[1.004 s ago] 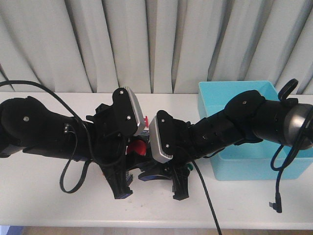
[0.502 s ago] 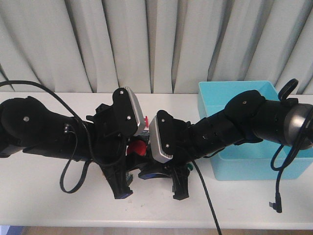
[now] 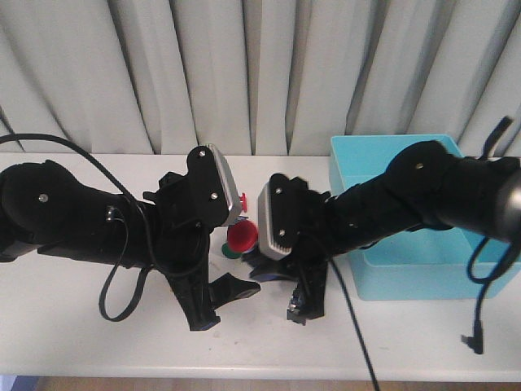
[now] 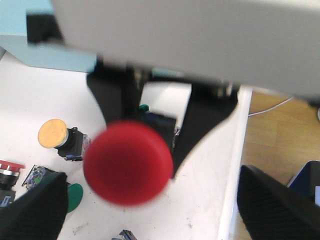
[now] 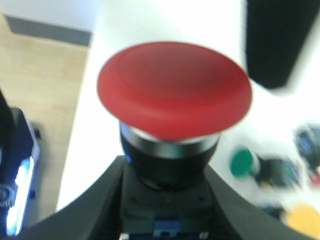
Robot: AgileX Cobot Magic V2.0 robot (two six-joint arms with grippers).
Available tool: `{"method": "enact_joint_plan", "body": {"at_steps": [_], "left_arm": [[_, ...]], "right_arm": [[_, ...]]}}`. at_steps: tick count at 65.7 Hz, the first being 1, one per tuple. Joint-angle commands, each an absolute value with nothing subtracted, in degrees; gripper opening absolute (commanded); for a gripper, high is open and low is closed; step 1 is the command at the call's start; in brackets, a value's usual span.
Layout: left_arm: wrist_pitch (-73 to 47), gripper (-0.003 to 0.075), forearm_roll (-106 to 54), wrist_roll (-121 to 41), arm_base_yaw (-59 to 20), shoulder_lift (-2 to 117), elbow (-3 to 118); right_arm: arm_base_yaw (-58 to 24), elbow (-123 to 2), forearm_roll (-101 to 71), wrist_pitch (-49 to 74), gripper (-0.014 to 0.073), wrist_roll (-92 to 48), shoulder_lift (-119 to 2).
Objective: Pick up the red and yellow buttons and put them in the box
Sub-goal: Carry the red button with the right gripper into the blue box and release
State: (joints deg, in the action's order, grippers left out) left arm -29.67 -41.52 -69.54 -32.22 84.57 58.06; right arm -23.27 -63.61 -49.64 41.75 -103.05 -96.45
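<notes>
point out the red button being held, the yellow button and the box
red button [image 5: 172, 90], right wrist view, on top of its red cap
yellow button [image 4: 52, 133], left wrist view, on its yellow cap
box [image 3: 415, 273], front view, on its near outer wall

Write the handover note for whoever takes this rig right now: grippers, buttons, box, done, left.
Right gripper: shut on the red button, lifted off the table.
Left gripper: open, holding nothing.
On the table: a yellow button, another red button and green-capped switches.
Box: at the right end of the table; its inside is hidden by the right arm.
Done: one red button picked.
Left: drop it in the box, then fetch the yellow and the other red.
</notes>
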Motion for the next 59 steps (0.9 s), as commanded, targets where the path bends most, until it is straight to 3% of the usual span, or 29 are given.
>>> {"method": "enact_joint_plan", "body": {"at_steps": [1,15,30,59], "left_arm": [[-26.9,0.0646,-42.0,-69.3,-32.5,82.5,59.4],[-26.8,0.0589,-40.7,-69.3,-32.5,82.5,59.4],[-26.9,0.0536,-40.7,-69.3,-32.5,82.5,59.4],[-26.9,0.0521,-40.7,-69.3,-32.5,82.5,59.4]], "right_arm": [[-19.7,-65.4,-44.1,40.1,0.0209,-93.2,-90.7],[-6.6,-65.4,-34.4,39.0,0.0213,-68.3,-85.6],[5.3,-65.8,-26.5,35.9,0.0218,-39.5,-88.0],[7.3,-84.4,-5.7,50.3,0.0232,-14.2,-110.1]]}}
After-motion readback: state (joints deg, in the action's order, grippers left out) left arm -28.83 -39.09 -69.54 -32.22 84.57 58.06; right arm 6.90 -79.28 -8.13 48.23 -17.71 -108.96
